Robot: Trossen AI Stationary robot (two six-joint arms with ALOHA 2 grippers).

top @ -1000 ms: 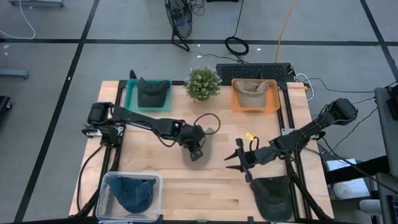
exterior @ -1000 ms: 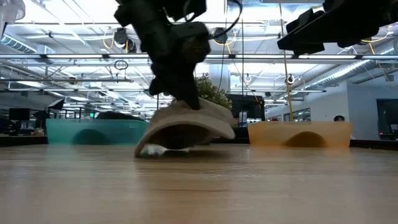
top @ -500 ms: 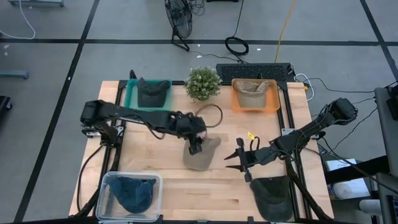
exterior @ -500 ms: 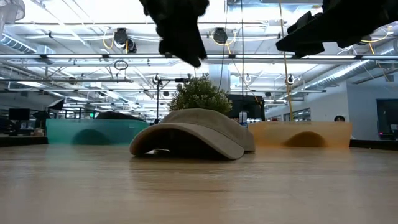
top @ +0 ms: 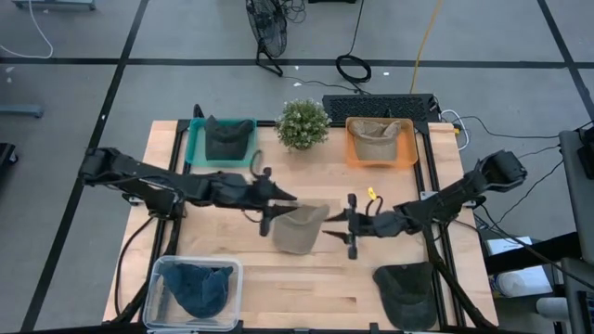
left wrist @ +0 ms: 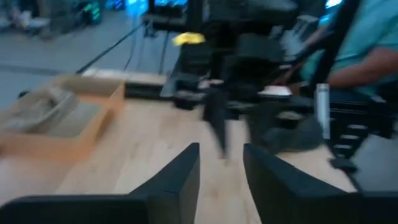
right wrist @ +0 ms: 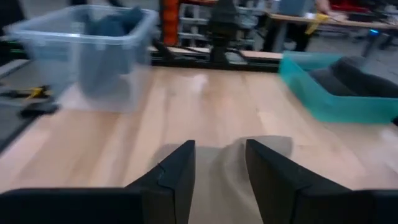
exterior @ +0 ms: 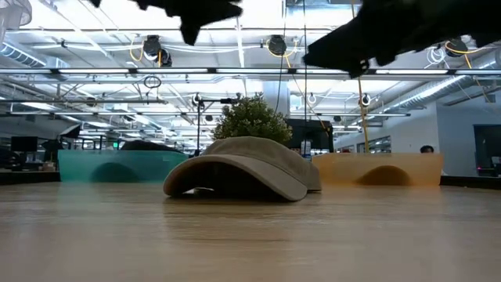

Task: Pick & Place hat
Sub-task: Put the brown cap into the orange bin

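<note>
A tan hat (top: pixel 299 228) lies on the wooden table near its middle. In the low view the hat (exterior: pixel 246 168) sits crown up, its rim and brim on the wood. My left gripper (top: pixel 290 199) hovers just left of the hat and above it. It points about level toward the table's right, and its fingers are open (left wrist: pixel 221 149). My right gripper (top: pixel 330 221) hovers at the hat's right edge and points toward the table's left. It is open too (right wrist: pixel 219 146), and the hat (right wrist: pixel 249 155) shows below its fingers. Neither gripper touches the hat.
At the far edge stand a teal bin with a dark hat (top: pixel 223 139), a potted plant (top: pixel 303 123) and an orange bin with a tan hat (top: pixel 380 141). A clear bin with a blue hat (top: pixel 195 288) is near left. A dark hat (top: pixel 406 289) lies near right.
My left gripper has let go of the tan hat, risen and tipped from pointing down to about level. The hat, first held tilted, now lies flat on the table. My right gripper has moved toward the hat.
</note>
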